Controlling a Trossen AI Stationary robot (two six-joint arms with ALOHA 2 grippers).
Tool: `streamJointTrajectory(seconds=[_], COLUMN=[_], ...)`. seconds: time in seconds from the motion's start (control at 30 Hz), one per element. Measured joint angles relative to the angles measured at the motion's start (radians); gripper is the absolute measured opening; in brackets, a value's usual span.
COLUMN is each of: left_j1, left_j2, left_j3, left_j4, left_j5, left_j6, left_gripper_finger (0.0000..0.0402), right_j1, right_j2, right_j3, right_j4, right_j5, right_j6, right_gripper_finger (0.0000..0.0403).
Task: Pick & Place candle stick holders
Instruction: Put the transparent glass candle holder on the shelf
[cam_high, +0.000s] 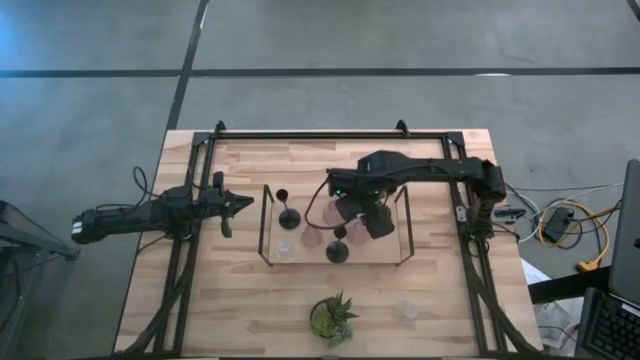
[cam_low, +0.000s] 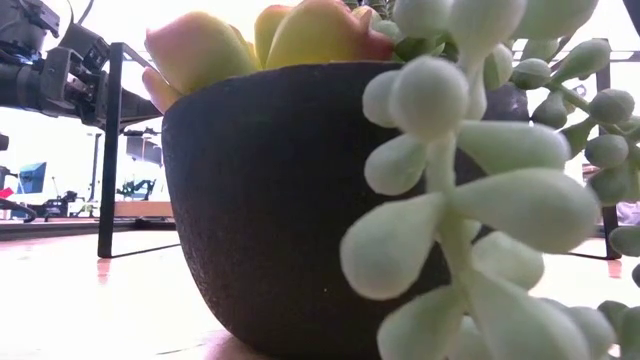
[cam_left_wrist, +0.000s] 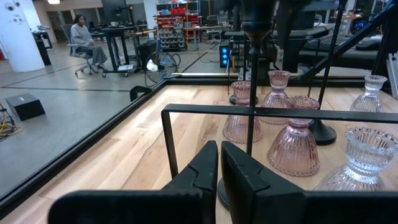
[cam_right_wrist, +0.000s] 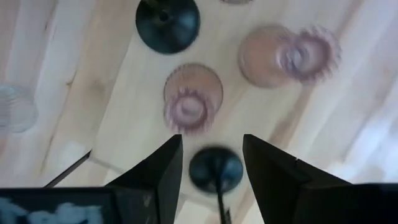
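Over the wooden tray (cam_high: 385, 252) in the middle of the table I have the right gripper (cam_right_wrist: 211, 163) pointing straight down, its fingers standing apart with a black candle stick holder (cam_right_wrist: 216, 169) directly between them, round base on the tray floor and thin stem rising toward the camera. I judge the fingers are not touching it. Two pink glass holders (cam_right_wrist: 193, 98) sit just beyond it on the tray, with another black base (cam_right_wrist: 167, 23) farther on; a clear glass holder (cam_left_wrist: 365, 163) stands near the tray's left rail, and one more clear one (cam_high: 406, 311) rests well apart, near the potted plant (cam_high: 333, 317).

The left gripper (cam_left_wrist: 219, 163) waits outside the tray's left rail, fingers pressed together and empty.

My read on handling: the black holders look rigid and top-light, so the stem is the place to pinch, low enough not to tip them. The glass ones look heavier, slick and breakable; I would take them at the narrow waist, gently, and set them down without a knock.
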Motion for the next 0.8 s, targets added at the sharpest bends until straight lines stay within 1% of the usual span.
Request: streamJointTrajectory(seconds=[0.2,0.37,0.47,0.63,0.8], left_j1=[0.000,0.000,0.000,0.000,0.000], left_j2=[0.000,0.000,0.000,0.000,0.000], left_j3=[0.000,0.000,0.000,0.000,0.000], left_j4=[0.000,0.000,0.000,0.000,0.000], left_j5=[0.000,0.000,0.000,0.000,0.000], left_j6=[0.000,0.000,0.000,0.000,0.000], left_gripper_finger=[0.0023,0.0026,0.0024,0.0024,0.0025], right_j1=[0.022,0.088,0.150,0.275,0.422], right_j2=[-0.053,-0.131,-0.172,-0.191,-0.192], right_j3=[0.102,0.125,0.120,0.115,0.091], right_j4=[-0.141,-0.143,-0.143,-0.141,-0.141], right_j5=[0.019,0.011,0.011,0.016,0.072], right_j6=[0.123,0.258,0.350,0.524,0.731], right_gripper_finger=[0.0154,0.0139,0.0135,0.0137,0.0137])
